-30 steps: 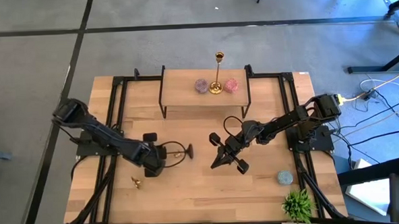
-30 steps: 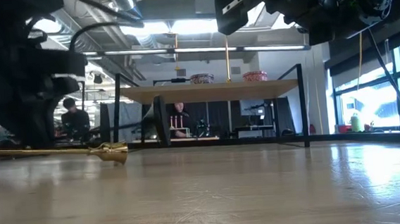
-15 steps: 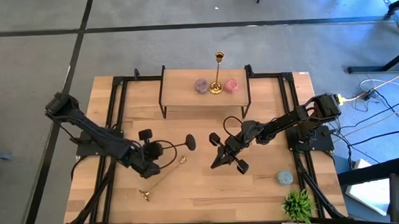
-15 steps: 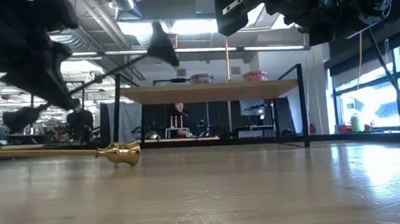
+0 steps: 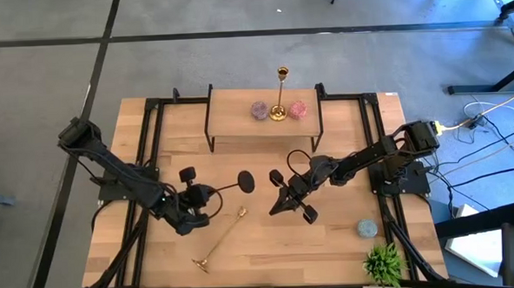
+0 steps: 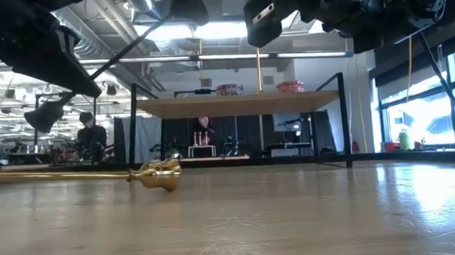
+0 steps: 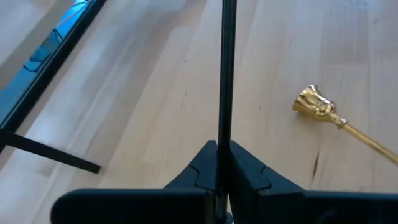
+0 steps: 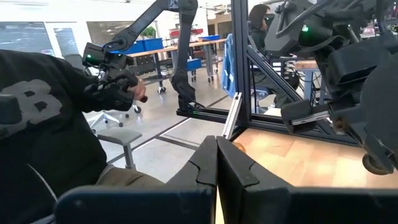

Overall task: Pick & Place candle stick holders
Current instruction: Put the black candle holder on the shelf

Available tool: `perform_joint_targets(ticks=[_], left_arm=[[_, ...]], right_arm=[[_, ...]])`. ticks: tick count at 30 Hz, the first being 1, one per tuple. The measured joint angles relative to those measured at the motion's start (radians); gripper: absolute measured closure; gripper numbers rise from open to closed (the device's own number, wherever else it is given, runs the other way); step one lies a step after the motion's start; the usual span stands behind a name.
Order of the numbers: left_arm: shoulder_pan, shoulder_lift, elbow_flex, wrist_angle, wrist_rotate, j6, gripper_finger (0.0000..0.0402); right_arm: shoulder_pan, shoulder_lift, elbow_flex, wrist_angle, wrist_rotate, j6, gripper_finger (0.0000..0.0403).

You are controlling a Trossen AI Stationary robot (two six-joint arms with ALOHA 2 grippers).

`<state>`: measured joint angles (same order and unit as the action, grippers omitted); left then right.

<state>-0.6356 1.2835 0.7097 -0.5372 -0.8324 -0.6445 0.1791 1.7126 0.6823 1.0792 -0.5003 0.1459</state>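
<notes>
Wooden table (image 5: pixel 261 239) bears a fallen gold holder (image 5: pixel 219 240); left hand (image 5: pixel 193 201) pinches a black holder (image 5: pixel 227 187).

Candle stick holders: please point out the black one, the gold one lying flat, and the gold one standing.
black holder (image 5: pixel 246 181), high view, round base.
lying gold holder (image 5: pixel 222 239), high view, stem middle.
standing gold holder (image 5: pixel 278 113), high view, round base.

2 gold candle stick holders (image 5: pixel 219 241) (image 5: pixel 279 95), 1 black candle stick holder (image 5: pixel 233 185), 1 plant (image 5: pixel 384 263).
</notes>
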Motion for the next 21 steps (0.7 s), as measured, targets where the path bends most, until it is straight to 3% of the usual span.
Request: perform_joint_targets(ticks=[21], left_arm=[[0.000,0.001,0.000,0.112,-0.050,0.078,0.0392]], right_arm=[[0.000,0.000,0.000,0.000,0.001,0.000,0.0402]])
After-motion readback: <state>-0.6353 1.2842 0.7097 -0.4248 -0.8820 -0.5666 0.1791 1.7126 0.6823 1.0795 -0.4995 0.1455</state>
